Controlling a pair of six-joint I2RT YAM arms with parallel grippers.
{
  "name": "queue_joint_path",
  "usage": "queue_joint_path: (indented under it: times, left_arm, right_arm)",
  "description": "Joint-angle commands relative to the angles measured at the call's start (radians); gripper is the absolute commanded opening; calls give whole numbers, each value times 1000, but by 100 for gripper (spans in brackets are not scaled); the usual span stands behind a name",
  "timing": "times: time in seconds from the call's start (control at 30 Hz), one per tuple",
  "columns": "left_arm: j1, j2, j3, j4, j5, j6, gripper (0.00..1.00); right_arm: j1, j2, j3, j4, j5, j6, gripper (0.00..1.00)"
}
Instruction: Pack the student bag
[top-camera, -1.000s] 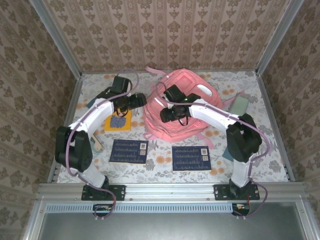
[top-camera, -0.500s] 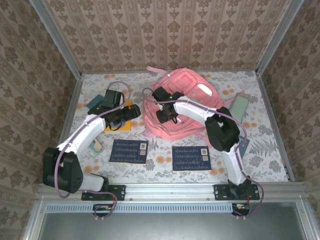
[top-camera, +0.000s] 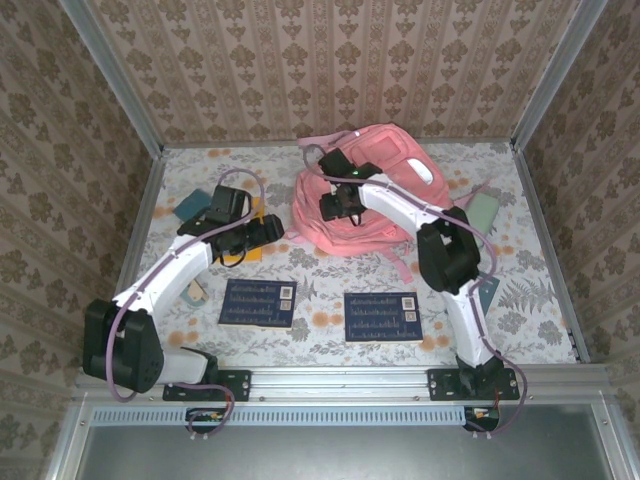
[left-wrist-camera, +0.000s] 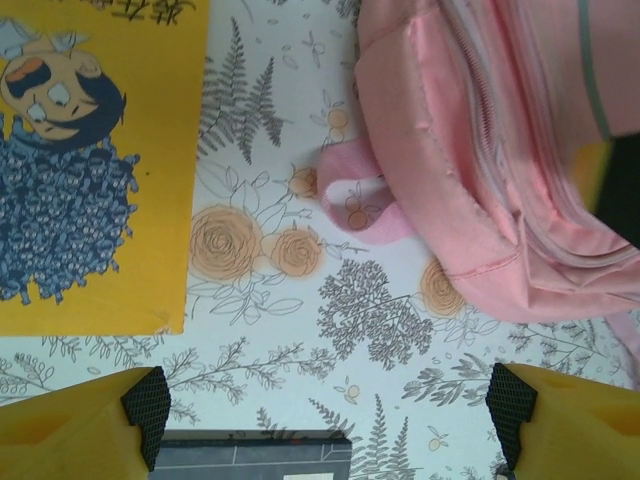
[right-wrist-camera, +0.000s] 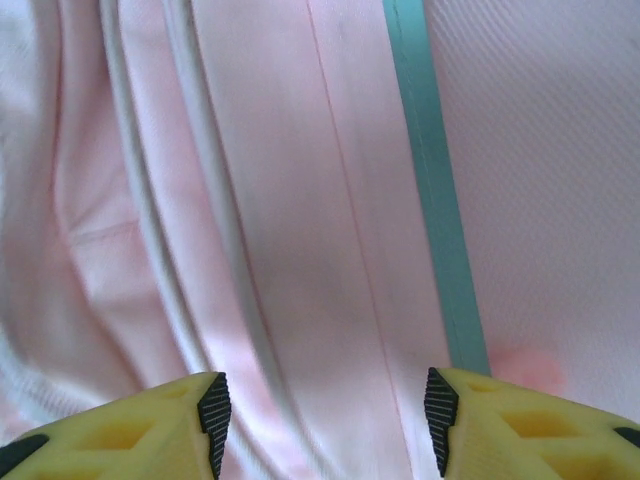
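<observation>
A yellow picture book (left-wrist-camera: 100, 250), left booklet (top-camera: 258, 302), right booklet (top-camera: 381, 317), floral tablecloth (top-camera: 320, 345)

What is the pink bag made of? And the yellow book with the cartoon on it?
The student bag looks like soft woven cloth with a matte finish: it wrinkles, has stitched seams, and a fine weave shows up close. The yellow book looks like paper or thin card with a smooth printed cover, lying flat with straight edges. I cannot tell whether it is glossy.

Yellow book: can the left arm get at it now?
Probably yes. The left gripper hangs open close by the yellow book, which lies flat with nothing on top; the student bag sits clear on the other side.
</observation>
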Motion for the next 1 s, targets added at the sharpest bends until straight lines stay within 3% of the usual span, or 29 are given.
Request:
queue_joint_path:
  times: [0.0, 0.3, 0.57, 0.7, 0.8, 0.87, 0.97]
  left_arm:
    - [-4, -19, -27, -45, -63, -47, 86]
    - [-34, -205, -221, -106, -161, -237, 78]
    - [62, -238, -292, -55, -99, -146, 77]
    - [134, -176, -284, 41, -22, -93, 68]
    - [167, -94, -266, 101, 34, -76, 49]
    - [175, -34, -249, 125, 54, -63, 38]
    - [182, 25, -252, 146, 41, -66, 33]
  right_arm:
    - [9, -174, -127, 53, -76, 50, 57]
    - [96, -307, -399, 220, -242, 66, 55]
    - [290, -326, -523, 370, -296, 127, 38]
    - [384, -278, -536, 418, -317, 158, 19]
    - [434, -233, -528, 443, -329, 183, 6]
    - [465, -203, -524, 453, -318, 189, 3]
    - [495, -156, -516, 464, -325, 201, 2]
